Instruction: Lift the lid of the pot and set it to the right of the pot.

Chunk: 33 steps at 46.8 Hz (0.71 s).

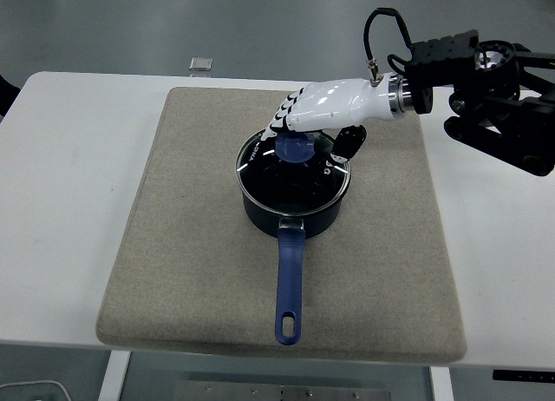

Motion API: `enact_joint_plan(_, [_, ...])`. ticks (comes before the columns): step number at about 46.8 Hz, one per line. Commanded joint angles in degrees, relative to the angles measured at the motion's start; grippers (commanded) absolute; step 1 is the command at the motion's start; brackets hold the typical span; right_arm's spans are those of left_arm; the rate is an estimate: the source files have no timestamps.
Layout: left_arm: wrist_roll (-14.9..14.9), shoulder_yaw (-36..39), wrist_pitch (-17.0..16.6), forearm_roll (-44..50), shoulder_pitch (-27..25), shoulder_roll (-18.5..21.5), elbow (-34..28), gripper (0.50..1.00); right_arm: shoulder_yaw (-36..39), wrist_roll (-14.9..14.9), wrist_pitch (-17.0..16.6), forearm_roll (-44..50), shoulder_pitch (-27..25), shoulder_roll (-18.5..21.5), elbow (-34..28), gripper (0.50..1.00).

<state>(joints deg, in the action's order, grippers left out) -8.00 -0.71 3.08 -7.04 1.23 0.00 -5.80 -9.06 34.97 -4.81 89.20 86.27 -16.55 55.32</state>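
A dark blue pot (295,212) stands on the grey mat (199,245), its long blue handle (290,284) pointing at the near edge. The glass lid (260,171) lies on the pot, and its blue knob (297,148) sits toward the far side. My right hand (314,134), white with black joints, hovers over the knob. Its fingers (284,116) curve down at the knob's far left, while the dark thumb (345,141) stands a little apart on the right. The left arm is out of view.
The mat covers most of the white table (69,201), with bare mat to the right of the pot (390,227). A small grey object (201,64) lies at the table's far edge. The black right arm (494,97) reaches in over the table's right side.
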Motion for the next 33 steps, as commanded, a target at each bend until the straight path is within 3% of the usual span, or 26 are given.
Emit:
enact_joint_plan(1, [0.0,0.01,0.0,0.01,0.0,0.0,0.0,1.0,-1.05,0.03,-0.38,-0.17,0.56,-0.06,0.23,0.897])
enact_joint_plan(8, [0.0,0.01,0.0,0.01,0.0,0.0,0.0,1.0,-1.14,0.03,-2.14,-0.35,1.0,-0.06,0.32,0.897])
enact_joint_plan(21, [0.0,0.01,0.0,0.01,0.0,0.0,0.0,1.0,-1.23,0.03,-2.31,-0.61,1.18,0.03,0.32,0.885])
enact_joint_plan(29, [0.0,0.01,0.0,0.01,0.0,0.0,0.0,1.0,-1.14,0.03,-3.19,-0.87,1.18,0.03,0.32,0.821])
enact_joint_plan(33, [0.0,0.01,0.0,0.01,0.0,0.0,0.0,1.0,-1.05,0.03,-3.46,-0.87,1.09,0.03,0.23,0.742])
